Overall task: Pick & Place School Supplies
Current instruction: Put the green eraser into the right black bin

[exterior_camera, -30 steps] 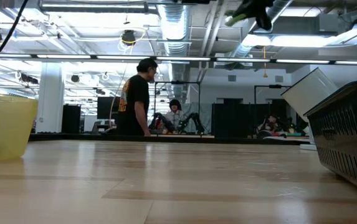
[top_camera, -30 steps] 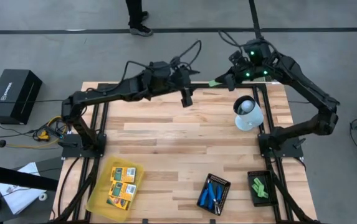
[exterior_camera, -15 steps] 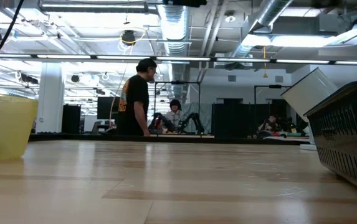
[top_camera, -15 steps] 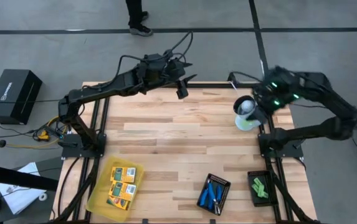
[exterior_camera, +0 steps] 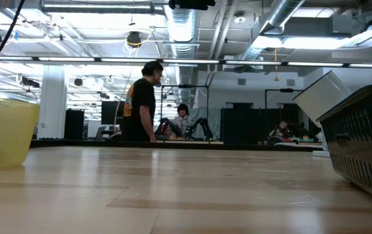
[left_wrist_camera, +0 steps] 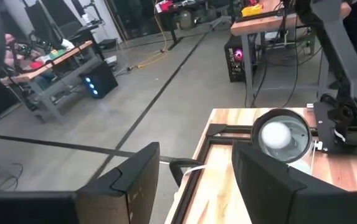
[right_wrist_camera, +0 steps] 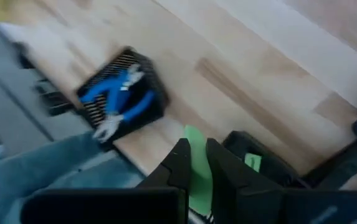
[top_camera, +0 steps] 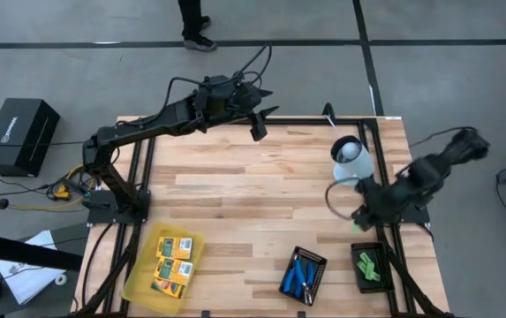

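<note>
Green block (right_wrist_camera: 196,163) between right jaws (clamped)

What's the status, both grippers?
Right gripper shut on green block, over the table, short of the right black tray. Left gripper open, empty, at far edge. Nothing in the way.

Yellow packs (top_camera: 172,261) in tray; scissors (top_camera: 301,275), green blocks (top_camera: 367,264) trayed.
</note>
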Robot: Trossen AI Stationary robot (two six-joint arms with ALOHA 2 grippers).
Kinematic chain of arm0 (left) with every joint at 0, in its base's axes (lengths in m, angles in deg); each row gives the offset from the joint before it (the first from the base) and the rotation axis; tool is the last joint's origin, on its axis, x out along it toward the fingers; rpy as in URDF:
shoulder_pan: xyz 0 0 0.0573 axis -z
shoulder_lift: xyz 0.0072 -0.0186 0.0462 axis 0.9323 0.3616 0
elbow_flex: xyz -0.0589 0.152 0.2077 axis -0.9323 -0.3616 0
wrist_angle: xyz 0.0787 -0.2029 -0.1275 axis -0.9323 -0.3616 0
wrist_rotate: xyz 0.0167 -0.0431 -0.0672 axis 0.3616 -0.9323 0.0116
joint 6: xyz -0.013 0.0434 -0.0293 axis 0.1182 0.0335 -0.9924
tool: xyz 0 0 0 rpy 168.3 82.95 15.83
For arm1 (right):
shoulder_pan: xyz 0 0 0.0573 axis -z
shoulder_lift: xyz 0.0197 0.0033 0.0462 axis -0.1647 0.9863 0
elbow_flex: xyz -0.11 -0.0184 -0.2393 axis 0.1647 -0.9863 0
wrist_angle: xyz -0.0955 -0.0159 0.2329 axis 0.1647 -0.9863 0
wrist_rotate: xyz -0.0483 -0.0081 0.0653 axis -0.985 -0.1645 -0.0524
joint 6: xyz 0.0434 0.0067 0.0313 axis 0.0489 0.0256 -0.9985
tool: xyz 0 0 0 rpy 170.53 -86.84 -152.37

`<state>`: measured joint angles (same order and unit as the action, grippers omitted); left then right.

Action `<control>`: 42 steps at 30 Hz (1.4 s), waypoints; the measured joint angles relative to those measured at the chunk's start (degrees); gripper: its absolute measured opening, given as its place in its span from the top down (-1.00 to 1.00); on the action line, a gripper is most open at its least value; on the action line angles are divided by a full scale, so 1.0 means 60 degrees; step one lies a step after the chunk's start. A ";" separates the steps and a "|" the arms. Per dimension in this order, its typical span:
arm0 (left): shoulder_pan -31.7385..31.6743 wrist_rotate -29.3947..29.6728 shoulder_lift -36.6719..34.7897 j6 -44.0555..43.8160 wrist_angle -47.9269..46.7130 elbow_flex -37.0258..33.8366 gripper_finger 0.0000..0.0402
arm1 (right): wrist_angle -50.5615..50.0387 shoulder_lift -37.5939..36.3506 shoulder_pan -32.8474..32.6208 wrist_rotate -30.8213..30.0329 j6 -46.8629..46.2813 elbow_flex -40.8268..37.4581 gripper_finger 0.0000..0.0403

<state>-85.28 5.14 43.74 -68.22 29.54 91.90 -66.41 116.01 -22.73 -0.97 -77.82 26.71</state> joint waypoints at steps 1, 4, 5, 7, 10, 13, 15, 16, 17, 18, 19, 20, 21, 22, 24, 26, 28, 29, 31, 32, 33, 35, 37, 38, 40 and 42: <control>0.0003 0.0000 0.0000 -0.0054 0.0000 0.0000 0.04 | 0.0237 0.0025 -0.0470 -0.0198 -0.0456 -0.0356 0.90; 0.0005 -0.0164 0.0000 -0.0306 0.0000 0.0000 0.04 | 0.0871 -0.0011 -0.1747 -0.0826 -0.2006 -0.1223 0.90; 0.0005 -0.0294 0.0001 -0.0394 0.0000 0.0000 0.04 | 0.1094 -0.0002 -0.2137 -0.0897 -0.2522 -0.1500 0.90; 0.0011 -0.0450 0.0004 -0.0430 0.0000 0.0000 0.04 | 0.1536 0.0015 -0.2906 -0.0925 -0.3474 -0.2078 0.90; 0.0081 -0.0514 0.0004 -0.0480 0.0000 0.0000 0.04 | 0.2470 0.0008 -0.3978 -0.1021 -0.4745 -0.2818 0.90; 0.0148 -0.0519 0.0007 -0.0478 0.0000 0.0000 0.04 | 0.3214 0.0288 -0.4725 -0.1151 -0.5427 -0.3274 0.90; 0.0180 -0.0520 0.0007 -0.0473 0.0000 0.0000 0.04 | 0.3600 0.0627 -0.4904 -0.1146 -0.5528 -0.3422 0.90; 0.0180 -0.0522 0.0011 -0.0477 0.0000 0.0000 0.04 | 0.3701 0.0836 -0.4940 -0.1104 -0.5532 -0.3449 0.90; 0.0180 -0.0548 0.0011 -0.0477 -0.0002 0.0000 0.04 | 0.3828 0.1041 -0.4952 -0.1013 -0.5535 -0.3451 0.90; 0.0180 -0.0601 0.0014 -0.0480 -0.0004 0.0000 0.04 | 0.3962 0.1223 -0.4952 -0.0927 -0.5533 -0.3451 0.90; 0.0180 -0.0622 0.0015 -0.0477 -0.0004 0.0000 0.04 | 0.4061 0.1399 -0.4951 -0.0885 -0.5534 -0.3451 0.90; 0.0180 -0.0627 0.0018 -0.0480 -0.0004 0.0000 0.04 | 0.4155 0.1572 -0.4958 -0.0851 -0.5536 -0.3451 0.90; 0.0180 -0.0629 0.0018 -0.0477 -0.0016 0.0000 0.04 | 0.4235 0.1752 -0.4995 -0.0770 -0.5539 -0.3451 0.90; 0.0180 -0.0634 0.0018 -0.0479 -0.0039 0.0000 0.04 | 0.4277 0.1935 -0.5050 -0.0727 -0.5537 -0.3451 0.90; 0.0180 -0.0641 0.0018 -0.0465 -0.0131 0.0000 0.04 | 0.4408 0.2287 -0.5218 -0.0629 -0.5567 -0.3451 0.90; 0.0180 -0.0646 0.0018 -0.0407 -0.0273 0.0000 0.04 | 0.4527 0.2621 -0.5360 -0.0513 -0.5601 -0.3451 0.90; 0.0180 -0.0656 0.0018 -0.0405 -0.0403 0.0000 0.04 | 0.4708 0.2939 -0.5508 -0.0398 -0.5622 -0.3451 0.90; 0.0180 -0.0667 0.0018 -0.0404 -0.0449 -0.0004 0.04 | 0.4796 0.3076 -0.5592 -0.0382 -0.5655 -0.3451 0.90; 0.0180 -0.0670 0.0018 -0.0404 -0.0516 -0.0004 0.04 | 0.4990 0.3313 -0.5739 -0.0244 -0.5703 -0.3451 0.90; 0.0180 -0.0669 0.0018 -0.0404 -0.0533 -0.0004 0.04 | 0.5093 0.3414 -0.5791 -0.0163 -0.5705 -0.3451 0.90; 0.0180 -0.0668 0.0020 -0.0402 -0.0544 -0.0004 0.04 | 0.5174 0.3483 -0.5846 -0.0135 -0.5711 -0.3451 0.90; 0.0180 -0.0667 0.0019 -0.0404 -0.0546 -0.0004 0.04 | 0.5304 0.3590 -0.5899 -0.0110 -0.5707 -0.3447 0.87; 0.0180 -0.0667 0.0018 -0.0407 -0.0562 -0.0004 0.04 | 0.5335 0.3578 -0.5938 -0.0144 -0.5711 -0.3443 0.74; 0.0180 -0.0667 0.0018 -0.0411 -0.0575 -0.0004 0.04 | 0.5331 0.3557 -0.5940 -0.0139 -0.5707 -0.3443 0.65; 0.0180 -0.0667 0.0021 -0.0452 -0.0590 -0.0004 0.04 | 0.5330 0.3555 -0.5933 -0.0139 -0.5634 -0.3443 0.45; 0.0206 -0.0662 0.0018 -0.0462 -0.0597 -0.0004 0.04 | 0.5324 0.3555 -0.5928 -0.0143 -0.5630 -0.3443 0.27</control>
<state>-84.04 1.17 43.85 -71.00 25.96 91.88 -34.47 137.34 -58.30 -1.83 -111.60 6.05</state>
